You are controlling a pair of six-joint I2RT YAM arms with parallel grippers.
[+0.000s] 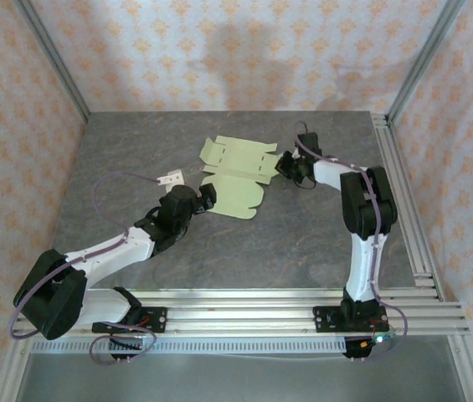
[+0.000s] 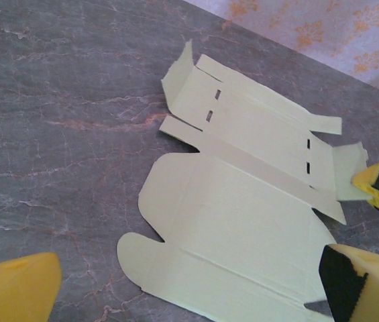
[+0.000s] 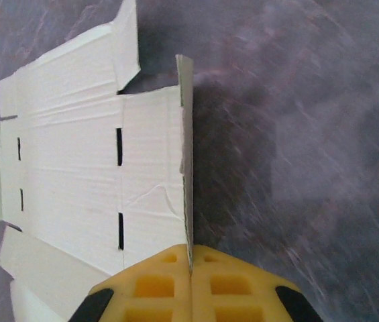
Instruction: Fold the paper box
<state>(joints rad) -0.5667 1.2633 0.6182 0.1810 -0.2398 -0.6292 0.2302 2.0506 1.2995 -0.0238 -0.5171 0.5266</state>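
Right gripper (image 3: 190, 263) pinches the flat pale-green paper box (image 3: 75, 168), seemingly its raised flap; left gripper (image 2: 189, 287) gapes

matt paper box (image 1: 234, 191); smooth veined stone-look table (image 1: 136, 155)

Pale yellow-green paper box (image 1: 234, 197); grey marbled table (image 1: 219, 251); peach floral walls (image 1: 219, 50).
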